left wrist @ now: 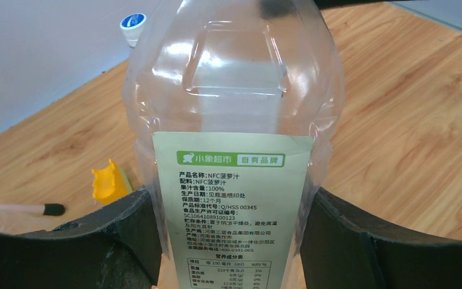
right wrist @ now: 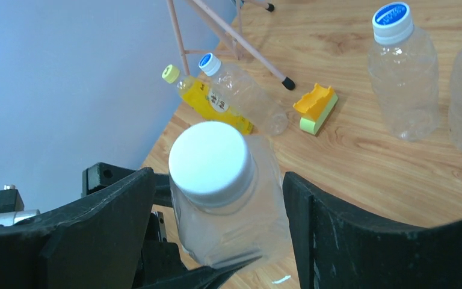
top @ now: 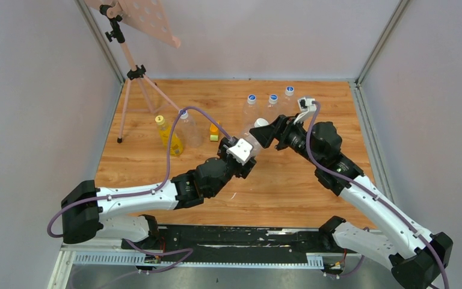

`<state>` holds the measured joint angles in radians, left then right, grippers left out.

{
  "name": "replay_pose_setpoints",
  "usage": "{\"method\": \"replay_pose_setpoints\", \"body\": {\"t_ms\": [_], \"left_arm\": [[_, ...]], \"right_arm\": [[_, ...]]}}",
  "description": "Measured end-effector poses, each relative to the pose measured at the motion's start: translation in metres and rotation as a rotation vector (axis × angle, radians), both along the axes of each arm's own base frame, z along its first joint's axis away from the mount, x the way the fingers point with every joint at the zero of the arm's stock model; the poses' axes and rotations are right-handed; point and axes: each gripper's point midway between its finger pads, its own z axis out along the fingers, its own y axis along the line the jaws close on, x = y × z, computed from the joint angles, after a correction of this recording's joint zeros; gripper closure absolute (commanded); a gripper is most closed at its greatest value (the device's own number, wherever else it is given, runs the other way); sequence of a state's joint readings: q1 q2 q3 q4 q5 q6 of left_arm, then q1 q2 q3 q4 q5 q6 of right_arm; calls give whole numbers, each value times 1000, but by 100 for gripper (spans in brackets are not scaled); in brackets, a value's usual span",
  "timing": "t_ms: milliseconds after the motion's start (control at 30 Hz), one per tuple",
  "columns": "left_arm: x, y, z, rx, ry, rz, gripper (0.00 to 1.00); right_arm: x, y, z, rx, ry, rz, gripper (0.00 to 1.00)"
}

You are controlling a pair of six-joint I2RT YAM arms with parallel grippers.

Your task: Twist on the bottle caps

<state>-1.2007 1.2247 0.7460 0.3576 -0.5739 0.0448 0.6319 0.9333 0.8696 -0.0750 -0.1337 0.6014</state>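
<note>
Wooden desk (top: 289, 192), grey walls; left hand (top: 239, 150) clamped on labelled clear bottle (left wrist: 231, 90) at mid-body, held tilted over desk centre; thin wall, light, probably dents easily; white cap (right wrist: 210, 158) sits on its neck; right hand (right wrist: 218, 180) wide, jaws clear of cap; grip the cap's stiff side.

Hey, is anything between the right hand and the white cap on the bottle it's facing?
Nothing visible. The right hand is open, its fingers flanking the white cap with bare gaps on both sides. The cap sits on the labelled bottle gripped by the left hand.
</note>
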Motion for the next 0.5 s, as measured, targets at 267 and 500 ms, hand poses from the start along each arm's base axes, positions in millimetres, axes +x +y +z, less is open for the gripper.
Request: {"method": "replay_pose_setpoints", "body": {"t_ms": [267, 500], "left_arm": [[-4, -7, 2, -34, 17, -41, 100], [-6, -9, -1, -38, 35, -49, 98]], "right_arm": [[6, 2, 11, 34, -56, -9, 39], [13, -4, 2, -9, -86, -39, 87]]}}
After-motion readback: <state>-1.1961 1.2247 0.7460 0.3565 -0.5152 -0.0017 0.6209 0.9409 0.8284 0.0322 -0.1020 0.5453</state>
